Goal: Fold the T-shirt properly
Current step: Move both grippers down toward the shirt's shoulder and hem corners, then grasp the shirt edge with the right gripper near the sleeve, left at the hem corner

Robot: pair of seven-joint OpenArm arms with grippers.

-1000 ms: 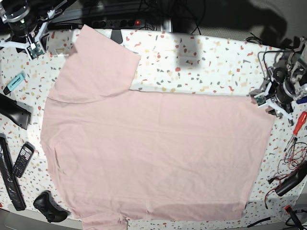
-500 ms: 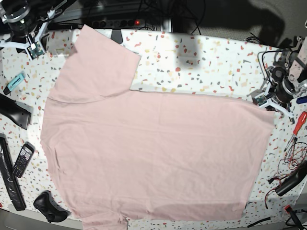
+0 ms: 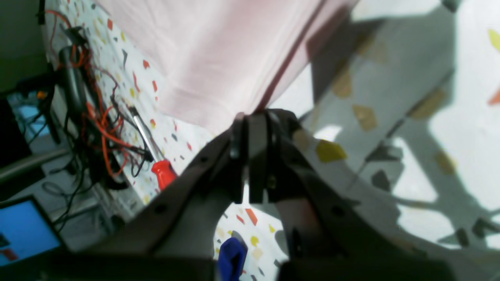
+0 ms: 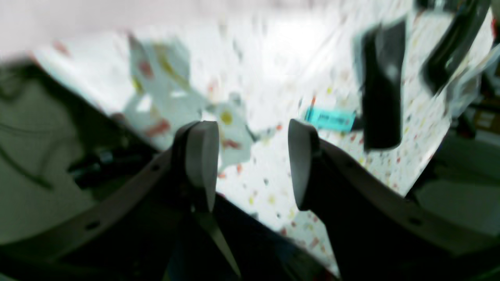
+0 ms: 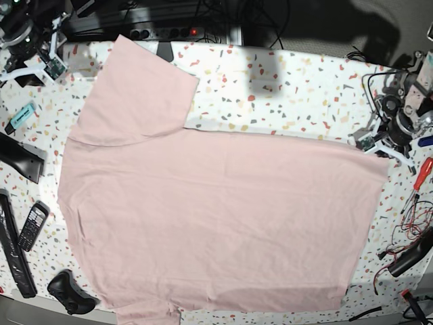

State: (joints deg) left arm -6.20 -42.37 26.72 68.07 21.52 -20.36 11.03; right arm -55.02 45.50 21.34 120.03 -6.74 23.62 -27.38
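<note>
The pale pink T-shirt (image 5: 216, 217) lies spread flat, plain side up, over most of the speckled table (image 5: 304, 88), with one sleeve reaching toward the back left. My left gripper (image 5: 374, 143) is at the shirt's right-hand far corner. In the left wrist view its jaws are shut (image 3: 254, 117) on the corner of the T-shirt (image 3: 218, 58), which is lifted slightly off the table. My right gripper (image 5: 34, 64) hovers at the table's back left corner, away from the cloth. In the blurred right wrist view it is open (image 4: 250, 164) with nothing between the fingers.
A red screwdriver (image 5: 422, 172) and tangled wires (image 5: 413, 223) lie right of the shirt. On the left are a teal marker (image 5: 20, 116), a black bar (image 5: 20, 157), a phone (image 5: 32, 227) and a black controller (image 5: 70, 292). A power strip (image 5: 162, 32) runs along the back.
The left gripper has shut on the shirt's right corner and drawn it slightly rightward. The right gripper has opened and moved slightly lower.
</note>
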